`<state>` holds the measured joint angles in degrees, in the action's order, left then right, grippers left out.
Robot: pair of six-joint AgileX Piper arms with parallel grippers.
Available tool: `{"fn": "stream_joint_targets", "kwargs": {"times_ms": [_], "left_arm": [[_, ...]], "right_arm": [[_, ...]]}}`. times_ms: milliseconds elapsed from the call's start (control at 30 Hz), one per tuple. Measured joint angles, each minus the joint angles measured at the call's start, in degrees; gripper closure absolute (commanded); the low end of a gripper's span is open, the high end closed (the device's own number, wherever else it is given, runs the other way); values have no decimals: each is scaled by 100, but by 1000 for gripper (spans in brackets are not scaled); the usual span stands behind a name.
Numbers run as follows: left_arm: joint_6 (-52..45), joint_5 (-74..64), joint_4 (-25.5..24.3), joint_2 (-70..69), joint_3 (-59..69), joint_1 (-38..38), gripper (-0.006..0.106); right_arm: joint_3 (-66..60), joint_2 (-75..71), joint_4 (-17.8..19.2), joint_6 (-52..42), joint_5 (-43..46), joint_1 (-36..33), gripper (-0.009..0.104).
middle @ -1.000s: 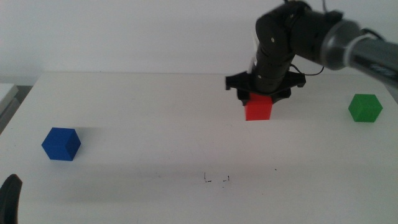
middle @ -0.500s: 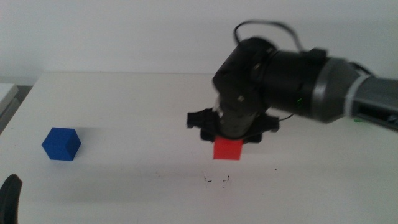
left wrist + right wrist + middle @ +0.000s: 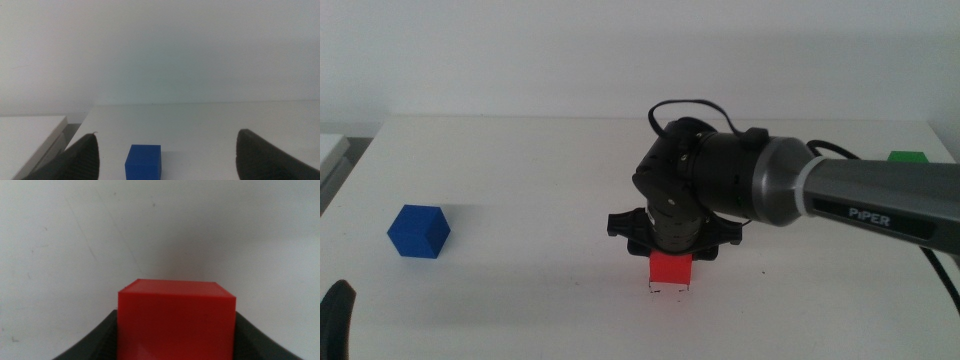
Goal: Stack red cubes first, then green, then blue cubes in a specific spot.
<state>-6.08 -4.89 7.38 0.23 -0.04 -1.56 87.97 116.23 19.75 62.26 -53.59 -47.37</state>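
Note:
My right gripper is shut on the red cube and holds it at the front middle of the table, by the place where the pen scribbles are; they still show just in front of the cube. In the right wrist view the red cube fills the space between the jaws. The blue cube sits at the left of the table and shows in the left wrist view between the wide-open jaws. The green cube peeks out behind the right arm at the far right. My left gripper waits at the bottom left corner.
The white table ends at a white wall behind. The right arm's grey link stretches across the right half of the table. A pale object lies off the table's left edge.
My right gripper has carried the red cube from the back middle of the table forward and left, down to the scribble marks, which still show just in front of it. The left arm has not moved.

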Motion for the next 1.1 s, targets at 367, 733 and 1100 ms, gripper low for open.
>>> {"fn": "stream_joint_targets", "kwargs": {"times_ms": [367,733,1100], "left_arm": [[0,0,0,0,0,0,7],[0,0,0,0,0,0,7],[0,0,0,0,0,0,7]], "right_arm": [[-19,222,49,13,96,0,94],[-19,312,105,13,219,0,94],[-19,374,115,-96,241,0,9]]}}
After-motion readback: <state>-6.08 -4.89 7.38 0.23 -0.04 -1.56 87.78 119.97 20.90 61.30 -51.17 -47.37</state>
